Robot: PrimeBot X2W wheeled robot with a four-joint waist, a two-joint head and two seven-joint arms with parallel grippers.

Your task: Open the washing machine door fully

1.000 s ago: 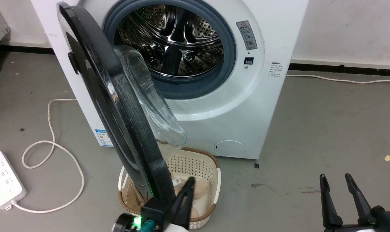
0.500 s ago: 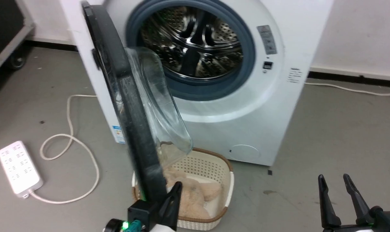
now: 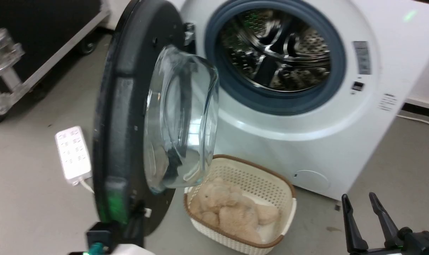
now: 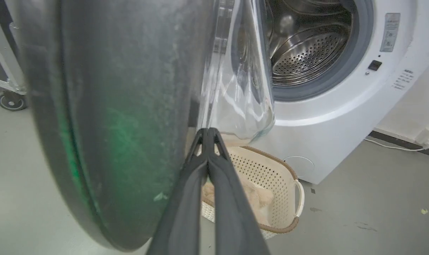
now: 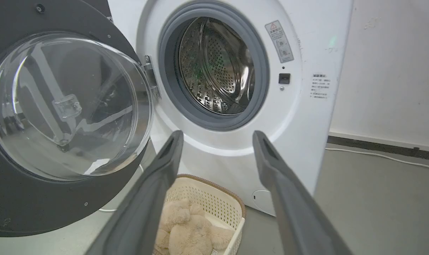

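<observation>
While the left tool (image 4: 208,131) has its two dark fingers pressed flat together with nothing between them, the left wrist view puts their tips just beside the inner side of the washing machine door (image 4: 122,106), under the bottom lip of its glass bowl (image 4: 242,88). Whether they touch the door I cannot tell. The head view shows those fingers dark against the door's inner side and gives the tool's base, lit green, at seven o'clock. At five o'clock of that view the right tool (image 3: 358,196) holds its fingers spread and empty, well apart from the door.

The door stands open at the nine o'clock side of the drum opening. The head view sees it at a slant, thick black rim foremost. The right wrist view faces its inner side almost squarely and shows the metal hinge (image 5: 150,78) joining it to the washing machine (image 5: 306,106).

On the floor just beyond the door sits a cream perforated basket (image 3: 251,170) with a beige plush toy (image 3: 232,212) inside, close before the machine's round flap (image 3: 311,179). A white power strip (image 3: 72,152) lies on the floor at nine o'clock. Behind them, the grey gasket (image 3: 271,102) rings the steel drum (image 3: 274,49).
</observation>
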